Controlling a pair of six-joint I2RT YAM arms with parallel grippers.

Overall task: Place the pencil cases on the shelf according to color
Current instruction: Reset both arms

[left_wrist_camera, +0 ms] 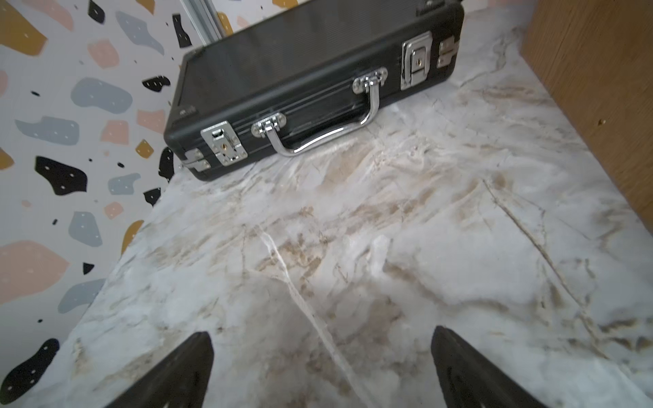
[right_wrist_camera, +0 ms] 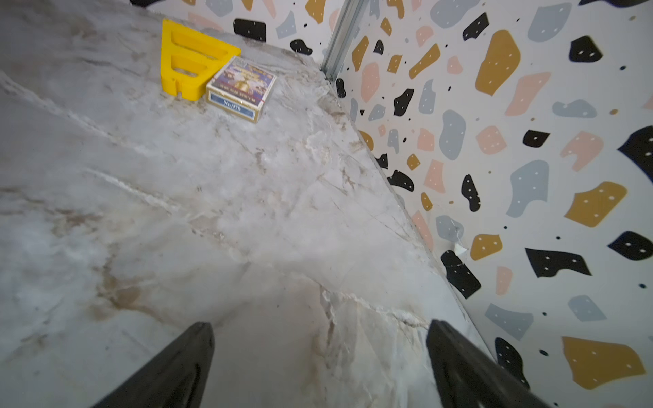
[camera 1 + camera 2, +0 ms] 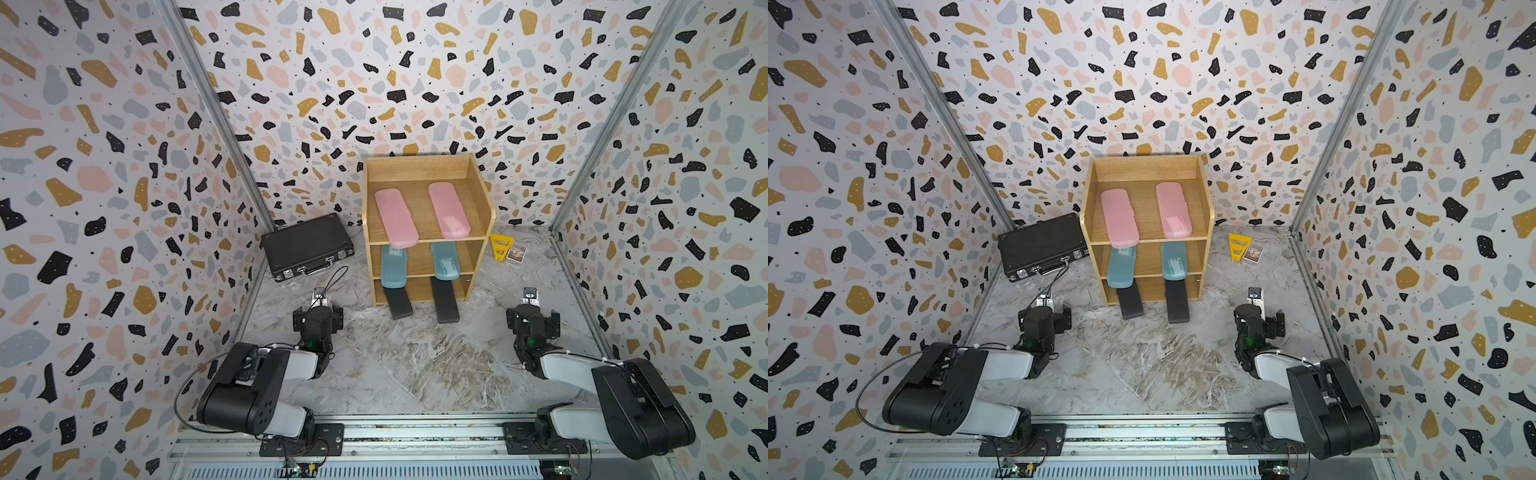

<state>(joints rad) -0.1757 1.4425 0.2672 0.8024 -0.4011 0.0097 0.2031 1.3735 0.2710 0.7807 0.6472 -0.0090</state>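
The wooden shelf (image 3: 482, 195) stands at the back middle in both top views. Two pink pencil cases (image 3: 395, 218) (image 3: 449, 210) lie on its top tier. On the middle tier are two teal ones (image 3: 393, 268) (image 3: 444, 262). Two black ones (image 3: 397, 303) (image 3: 445, 305) stick out of the bottom tier onto the table. My left gripper (image 1: 321, 335) is open and empty over bare marble, in front of the shelf's left side. Out to the shelf's right, my right gripper (image 2: 319, 326) also stands open with nothing in it.
A black briefcase (image 3: 307, 247) with metal latches lies left of the shelf against the wall. A yellow plastic piece (image 2: 187, 60) and a small card box (image 2: 242, 88) sit at the back right. Patterned walls close in three sides. A rail (image 3: 415, 432) runs along the front.
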